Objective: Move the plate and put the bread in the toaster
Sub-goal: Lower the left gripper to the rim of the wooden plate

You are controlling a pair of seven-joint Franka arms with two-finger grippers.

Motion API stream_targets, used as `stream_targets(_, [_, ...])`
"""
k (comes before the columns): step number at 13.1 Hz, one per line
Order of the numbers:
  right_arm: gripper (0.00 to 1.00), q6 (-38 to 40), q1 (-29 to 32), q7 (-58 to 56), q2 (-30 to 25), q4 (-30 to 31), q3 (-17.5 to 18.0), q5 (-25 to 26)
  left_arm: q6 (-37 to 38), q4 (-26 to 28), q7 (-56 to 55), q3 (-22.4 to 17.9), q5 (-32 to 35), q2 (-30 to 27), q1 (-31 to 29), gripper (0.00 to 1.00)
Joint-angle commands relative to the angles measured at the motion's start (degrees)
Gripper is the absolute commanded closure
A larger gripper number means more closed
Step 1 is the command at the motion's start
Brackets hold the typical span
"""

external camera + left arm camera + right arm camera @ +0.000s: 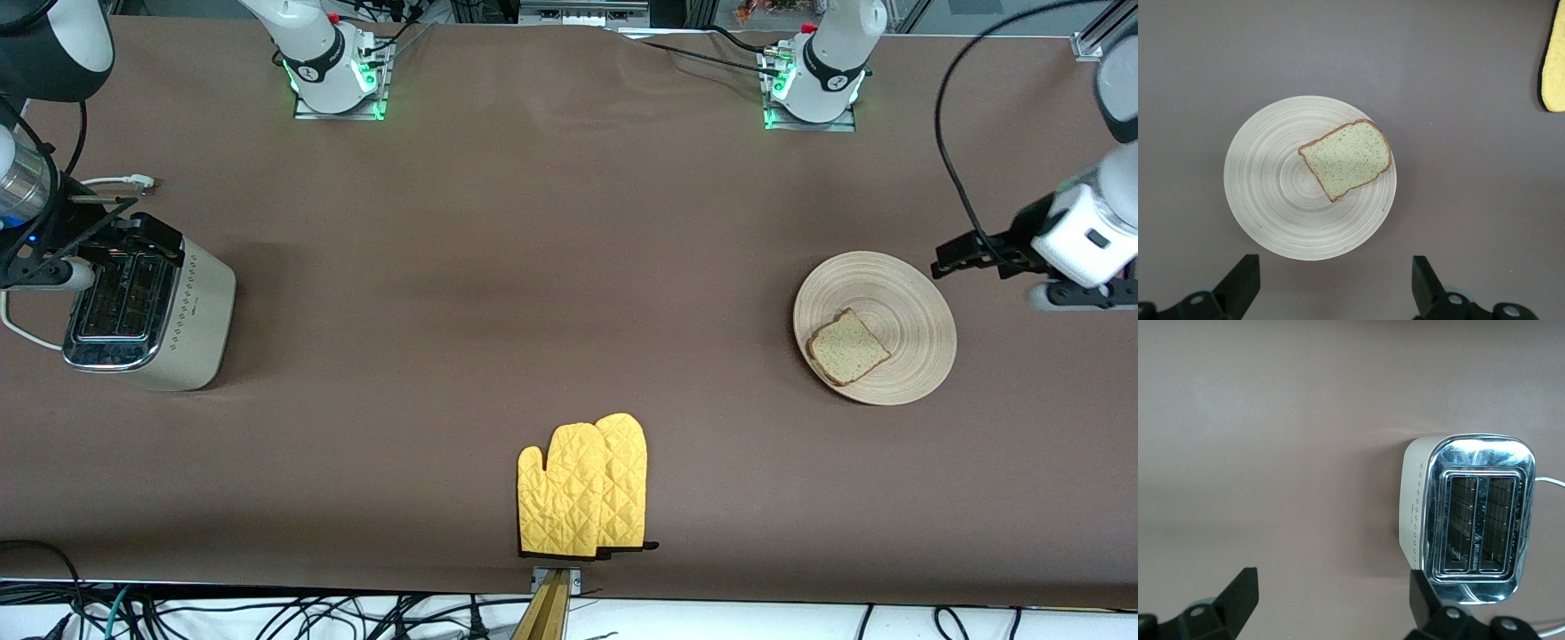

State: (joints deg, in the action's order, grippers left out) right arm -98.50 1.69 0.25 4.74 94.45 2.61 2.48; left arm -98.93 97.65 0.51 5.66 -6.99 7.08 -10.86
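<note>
Fingers of both grippers apart, empty; L gripper hangs near plate w/ bread, R gripper over toaster. Step: plate approach; next, L drops to rim.

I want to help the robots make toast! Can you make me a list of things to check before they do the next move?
1. Bread lying on the plate, with nothing on top of it: ok.
2. Left claw open, up over the table beside the plate at the left arm's end: ok.
3. Right claw open, up above the toaster: ok.
4. Both toaster slots empty, ready for bread: ok.
5. Toaster standing upright, at the right arm's end of the table: ok.
6. Yellow oven mitts lie apart from the plate, nearer the front camera, so they should not block its way: ok.
</note>
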Motion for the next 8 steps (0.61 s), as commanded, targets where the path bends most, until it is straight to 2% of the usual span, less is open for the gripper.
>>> stream_targets(1, [0.00, 0.8, 0.2, 0.4, 0.4, -1.4, 0.0, -0.9, 0.4, -3.4, 10.3, 0.4, -6.4, 8.1, -6.0, 0.00])
stream_targets(3, [0.00, 0.5, 0.2, 0.4, 0.4, -1.4, 0.0, -1.1, 0.4, -9.3, 20.1, 0.4, -10.4, 16.6, -9.9, 0.00])
stream_targets(6, [0.00, 0.7, 0.2, 0.4, 0.5, -1.4, -0.1, -1.0, 0.4, -12.2, 34.8, 0.5, -14.6, 26.5, -16.8, 0.00])
stream_targets(8, [0.00, 0.7, 0.2, 0.4, 0.5, -1.4, -0.1, -1.1, 0.4, -16.5, 44.2, 0.5, -20.1, 34.0, -21.2, 0.00])
